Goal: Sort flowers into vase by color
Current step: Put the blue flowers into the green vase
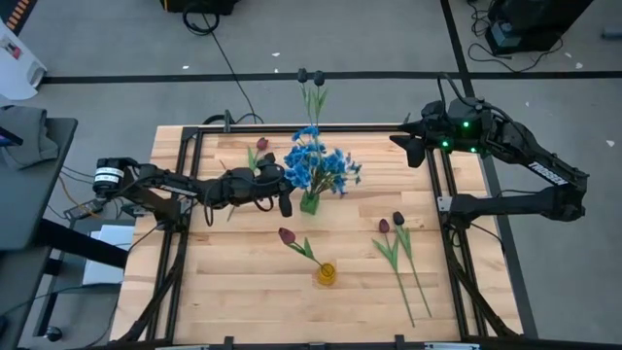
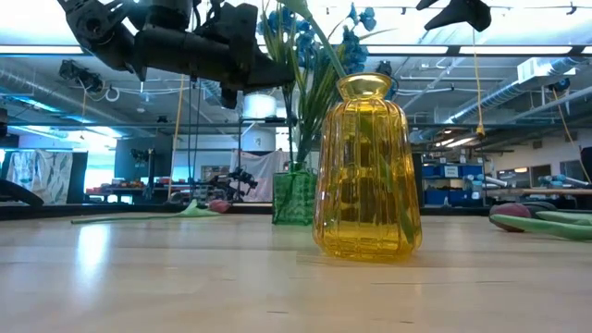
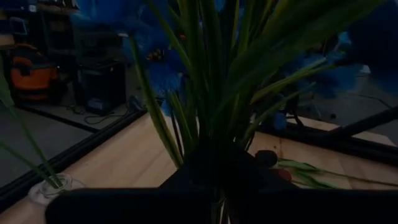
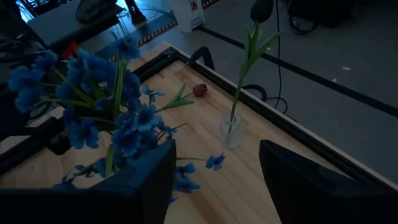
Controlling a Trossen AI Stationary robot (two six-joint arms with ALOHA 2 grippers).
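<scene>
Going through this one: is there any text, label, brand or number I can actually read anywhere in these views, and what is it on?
None can be read.
White lettering on the right arm's forearm: too small and blurred.
White and red item at the floor's edge: marks unreadable.
Round label on the left arm's base: no legible characters.
Yellow vase, green vase, clear vase: no print visible.

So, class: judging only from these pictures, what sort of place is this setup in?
Most likely a robotics lab or workshop. A wooden table stands on a concrete floor with loose cables, and the low view shows workbenches and exposed ceiling pipes beyond.
</scene>
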